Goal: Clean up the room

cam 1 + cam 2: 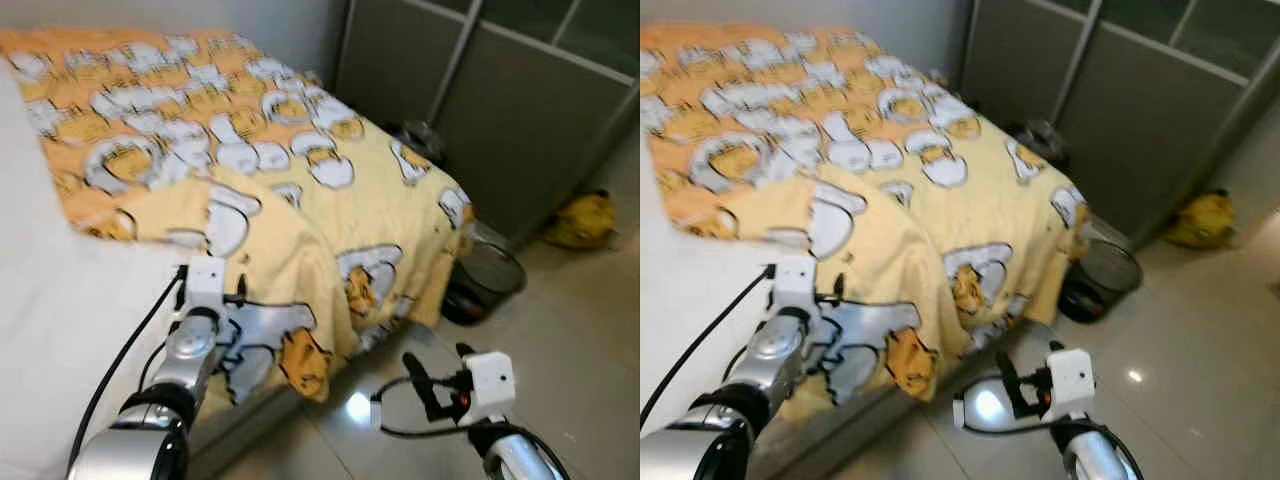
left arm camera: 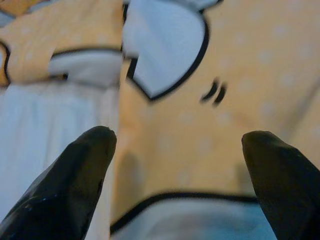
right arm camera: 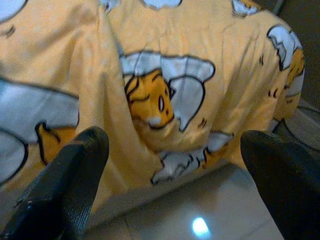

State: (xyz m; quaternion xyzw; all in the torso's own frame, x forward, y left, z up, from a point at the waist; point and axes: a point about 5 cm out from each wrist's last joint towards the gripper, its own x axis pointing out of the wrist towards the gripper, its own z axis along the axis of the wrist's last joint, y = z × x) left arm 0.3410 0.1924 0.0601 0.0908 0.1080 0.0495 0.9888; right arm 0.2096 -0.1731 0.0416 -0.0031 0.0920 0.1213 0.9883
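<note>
A yellow-orange blanket (image 1: 250, 170) with white and orange cartoon figures covers the bed and hangs over its side and foot. My left gripper (image 1: 238, 320) is open at the hanging blanket edge on the bed's side; in the left wrist view its fingers (image 2: 80, 170) straddle a fold of blanket (image 2: 190, 115) next to white sheet (image 2: 55, 120). My right gripper (image 1: 435, 375) is open low over the floor by the bed's corner, pointing at the draped blanket (image 3: 150, 100) with nothing between its fingers.
White bedding (image 1: 60, 300) lies at the left. A black wire bin (image 1: 490, 275) stands on the floor at the bed's foot. A yellow bag (image 1: 585, 220) lies by the grey sliding doors (image 1: 500, 100). A dark object (image 1: 425, 135) sits behind the bed. Glossy tiled floor (image 1: 580, 330) stretches right.
</note>
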